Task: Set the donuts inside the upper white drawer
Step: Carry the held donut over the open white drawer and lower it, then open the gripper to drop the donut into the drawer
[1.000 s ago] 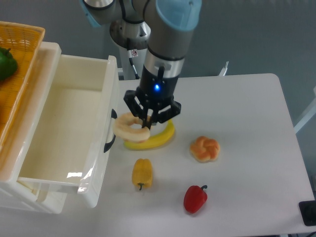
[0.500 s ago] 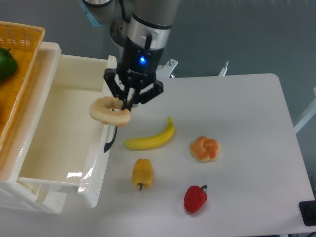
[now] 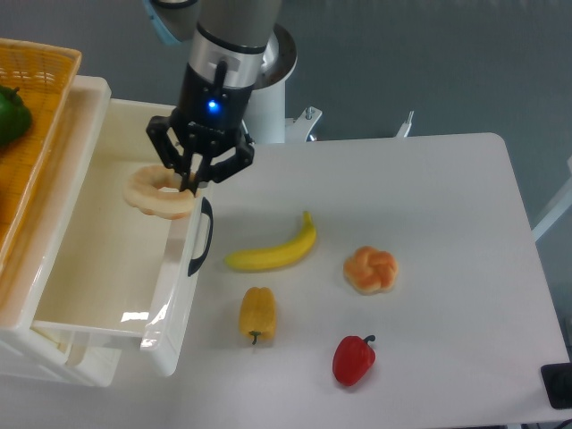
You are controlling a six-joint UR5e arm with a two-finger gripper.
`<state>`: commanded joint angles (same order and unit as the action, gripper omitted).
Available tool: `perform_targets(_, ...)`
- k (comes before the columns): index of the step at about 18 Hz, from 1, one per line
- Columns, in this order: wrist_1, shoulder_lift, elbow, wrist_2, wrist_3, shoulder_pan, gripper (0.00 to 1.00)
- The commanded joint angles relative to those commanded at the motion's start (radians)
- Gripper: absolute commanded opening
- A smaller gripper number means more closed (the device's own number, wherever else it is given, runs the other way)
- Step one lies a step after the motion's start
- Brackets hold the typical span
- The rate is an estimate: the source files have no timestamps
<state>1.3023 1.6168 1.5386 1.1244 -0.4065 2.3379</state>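
Black gripper (image 3: 189, 186) w/ ring donut (image 3: 161, 190) over upper white drawer (image 3: 107, 259); no legible text.

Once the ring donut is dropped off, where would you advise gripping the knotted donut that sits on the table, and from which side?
Probably from straight above, with the pincer closing across the knotted donut's rounded sides. It lies flat on the table with open space all round, and it has no hole to hook a finger through.

Orange wicker basket (image 3: 36, 98) cut off at left; arm (image 3: 234, 22) cropped above; fingertips hidden behind ring donut (image 3: 159, 190).
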Motion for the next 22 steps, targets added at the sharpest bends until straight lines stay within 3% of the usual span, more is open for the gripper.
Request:
perform_targets(6, -0.003, 0.003, 0.014, 0.002, -0.003, -0.012, 0.11)
perform_targets(18, -0.021, 0.017, 0.012, 0.000, -0.017, -0.031, 0.43)
perform_targets(22, -0.026, 0.017, 0.012, 0.000, -0.017, -0.032, 0.44)
